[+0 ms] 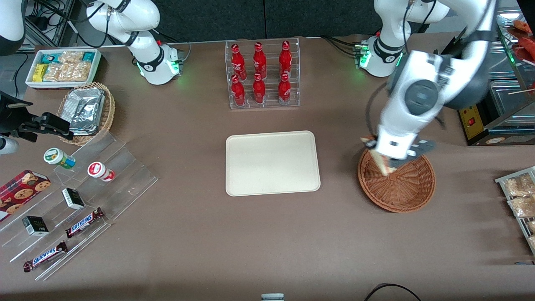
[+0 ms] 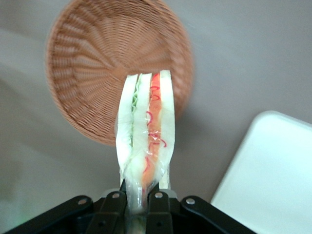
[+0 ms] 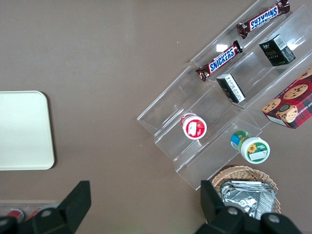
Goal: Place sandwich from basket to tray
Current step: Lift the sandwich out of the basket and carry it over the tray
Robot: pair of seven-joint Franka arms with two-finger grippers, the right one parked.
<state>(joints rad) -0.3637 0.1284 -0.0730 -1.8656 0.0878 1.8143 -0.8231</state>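
Observation:
My left gripper [image 1: 386, 159] hangs above the basket's rim that faces the tray, shut on the sandwich [image 1: 382, 162]. The wrapped wedge [image 2: 146, 134] shows pale bread with green and red-orange layers, and its narrow end is pinched between the black fingers [image 2: 158, 207]. The reddish-brown wicker basket [image 1: 407, 190] lies below it with nothing inside [image 2: 92, 68]. The cream tray [image 1: 271, 163] sits bare in the middle of the table, beside the basket; a corner of the tray [image 2: 273, 185] also shows at the wrist.
A clear rack of red bottles [image 1: 262, 73] stands farther from the camera than the tray. Toward the parked arm's end are a foil-packet basket [image 1: 87, 112], a white snack bin [image 1: 62, 67] and clear steps with candy bars [image 1: 83, 221]. Snack packets [image 1: 518, 196] lie at the working arm's end.

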